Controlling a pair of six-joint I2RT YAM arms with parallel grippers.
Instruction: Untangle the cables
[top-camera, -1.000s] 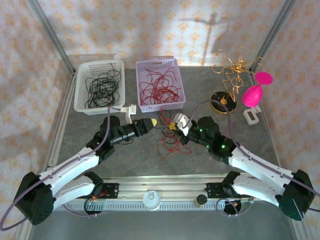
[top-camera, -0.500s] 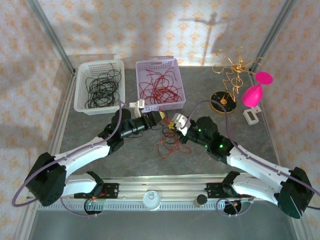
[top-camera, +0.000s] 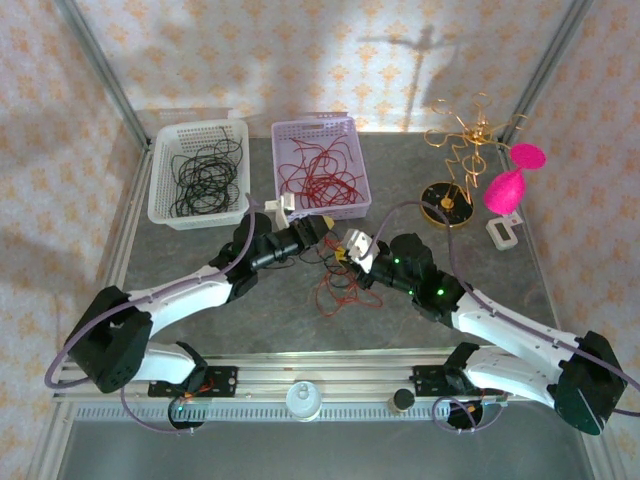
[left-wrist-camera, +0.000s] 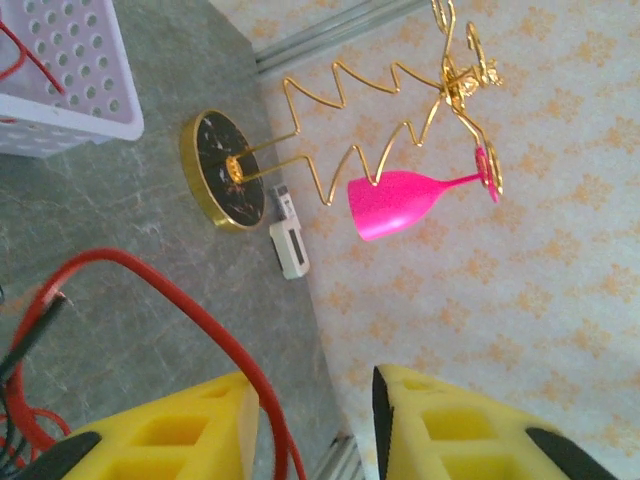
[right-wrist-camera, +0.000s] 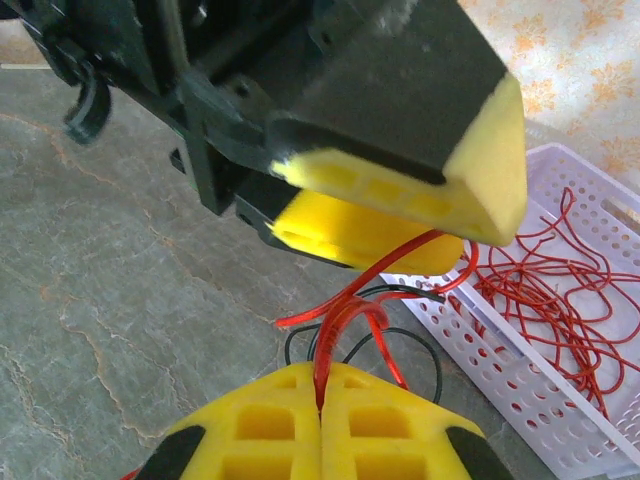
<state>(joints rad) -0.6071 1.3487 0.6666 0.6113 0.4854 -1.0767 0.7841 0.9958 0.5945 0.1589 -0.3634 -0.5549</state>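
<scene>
A tangle of red and black cables lies mid-table, between the two arms. My right gripper is shut on a doubled red cable, which rises from between its yellow pads. Black cable loops lie just beyond it. My left gripper faces the right one closely, and its yellow fingers stand open. One red strand runs through the gap of the left gripper, against one finger and not pinched.
A white basket of black cables and a lilac basket of red cables stand at the back. A gold wire ornament, a pink glass and a small white device are at the back right.
The left arm has reached right and toward the back. Its open gripper has closed in on the right gripper and now straddles a red strand. The right gripper stays shut on its cable.
</scene>
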